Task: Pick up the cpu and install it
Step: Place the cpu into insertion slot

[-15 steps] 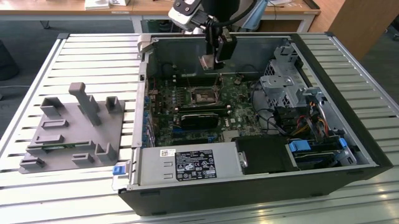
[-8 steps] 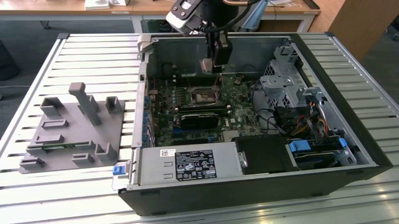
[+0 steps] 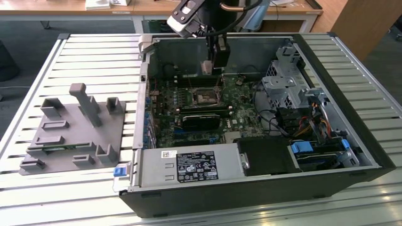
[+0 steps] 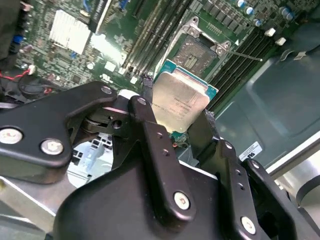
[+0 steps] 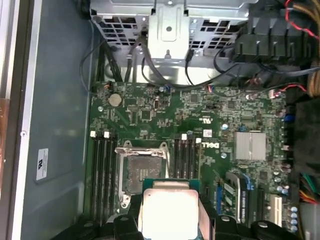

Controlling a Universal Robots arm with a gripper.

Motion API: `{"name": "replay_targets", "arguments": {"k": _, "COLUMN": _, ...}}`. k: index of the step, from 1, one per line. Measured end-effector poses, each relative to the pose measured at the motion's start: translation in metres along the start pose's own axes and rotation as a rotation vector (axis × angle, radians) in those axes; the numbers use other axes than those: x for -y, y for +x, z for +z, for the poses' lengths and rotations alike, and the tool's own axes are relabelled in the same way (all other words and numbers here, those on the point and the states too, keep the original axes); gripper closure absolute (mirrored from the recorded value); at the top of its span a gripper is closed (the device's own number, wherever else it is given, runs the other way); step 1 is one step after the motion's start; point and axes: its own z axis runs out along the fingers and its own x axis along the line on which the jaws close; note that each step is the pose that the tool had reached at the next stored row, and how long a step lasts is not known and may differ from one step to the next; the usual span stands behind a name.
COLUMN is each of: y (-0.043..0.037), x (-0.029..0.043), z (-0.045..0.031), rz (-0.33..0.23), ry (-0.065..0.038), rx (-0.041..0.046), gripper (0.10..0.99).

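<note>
The cpu (image 4: pixel 179 100), a flat square chip with a shiny silver top and green rim, hangs between the black fingers (image 4: pixel 150 131) of my gripper (image 4: pixel 177 117), which is shut on its edges. In the first wrist view the cpu (image 5: pixel 169 210) hovers above the motherboard, close to the open metal-framed socket (image 5: pixel 141 167). The second wrist view has that socket (image 4: pixel 196 51) just beyond the chip. In the exterior view my gripper (image 3: pixel 212 70) hangs inside the open computer case (image 3: pixel 351 155), above and slightly behind the socket (image 3: pixel 205 95).
Memory slots (image 5: pixel 102 170) flank the socket on both sides. A drive cage (image 3: pixel 285 87) and cable bundles (image 3: pixel 311 125) fill the case at the exterior view's right. A grey plastic fixture plate with upright blocks (image 3: pixel 78 129) lies on the slatted table at the exterior view's left.
</note>
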Motion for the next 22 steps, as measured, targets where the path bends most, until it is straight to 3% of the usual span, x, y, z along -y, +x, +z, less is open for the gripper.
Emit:
{"name": "replay_targets", "arguments": {"k": 5, "y": 0.0118, "x": 0.0003, "z": 0.0095, "rz": 0.006, "ry": 0.001, "rx": 0.0004, "gripper": 0.557}}
{"name": "replay_targets", "arguments": {"k": 12, "y": 0.0127, "x": 0.0050, "z": 0.0211, "rz": 0.009, "ry": 0.000, "rx": 0.0006, "gripper": 0.557}}
{"name": "replay_targets", "arguments": {"k": 22, "y": 0.0181, "x": 0.0062, "z": 0.0394, "rz": 0.046, "ry": -0.001, "rx": 0.0032, "gripper": 0.557}}
